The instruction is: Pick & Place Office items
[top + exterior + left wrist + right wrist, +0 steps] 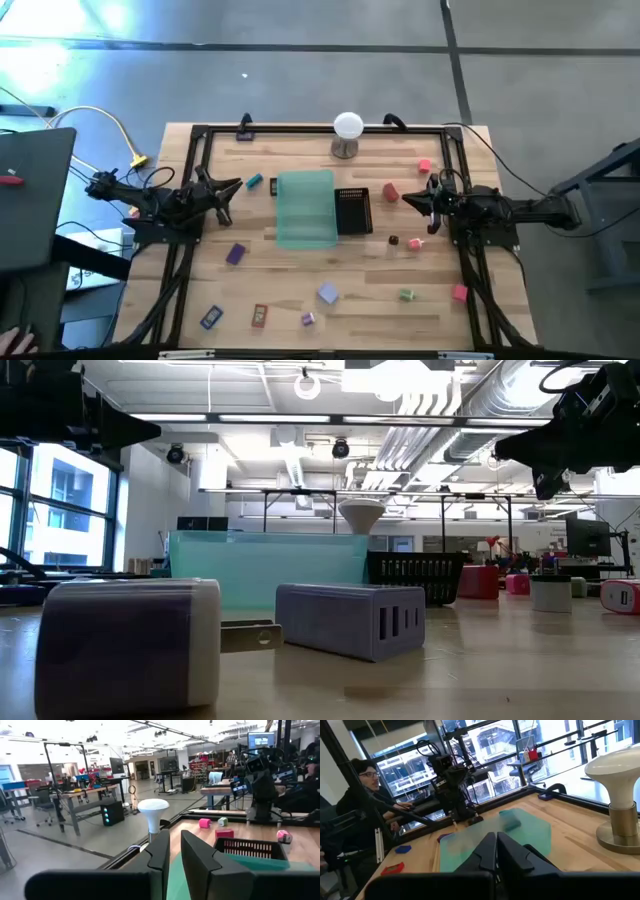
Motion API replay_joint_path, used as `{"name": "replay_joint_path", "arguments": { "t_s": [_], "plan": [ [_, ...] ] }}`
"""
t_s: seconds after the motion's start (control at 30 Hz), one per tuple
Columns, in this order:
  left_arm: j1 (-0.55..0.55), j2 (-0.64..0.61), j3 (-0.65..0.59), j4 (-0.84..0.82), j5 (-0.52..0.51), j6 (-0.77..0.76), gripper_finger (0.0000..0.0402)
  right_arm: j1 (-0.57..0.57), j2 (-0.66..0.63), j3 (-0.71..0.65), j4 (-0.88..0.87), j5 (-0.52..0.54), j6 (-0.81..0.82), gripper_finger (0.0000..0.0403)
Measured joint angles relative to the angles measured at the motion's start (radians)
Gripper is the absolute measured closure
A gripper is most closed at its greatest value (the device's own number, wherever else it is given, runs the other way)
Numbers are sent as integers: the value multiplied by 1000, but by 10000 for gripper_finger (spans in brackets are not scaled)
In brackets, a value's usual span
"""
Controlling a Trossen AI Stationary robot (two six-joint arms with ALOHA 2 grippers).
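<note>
Office items [327, 293] are scattered over the wooden table [300, 160], none inside the green tray [304, 208] or the black mesh tray [352, 210] (several too small to identify). Left gripper [236, 184] is raised left of the trays, fingers closed on nothing. Right gripper [406, 197] is raised to their right, likewise closed and empty. Low view is partly blocked at lower left by a purple block [350, 618].

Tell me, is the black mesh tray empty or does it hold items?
Empty, it seems: the black mesh tray shows only bare mesh from above.
</note>
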Motion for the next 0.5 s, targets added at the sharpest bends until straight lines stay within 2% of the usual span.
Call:
{"name": "replay_joint_path", "arguments": {
  "t_s": [0.23,0.5],
  "plan": [
    [0,0,0,0,0,-89,363,0,0,0,-1,2,0,401],
    [0,0,0,0,0,-92,363,0,0,0,-2,2,0,401]
  ]
}}
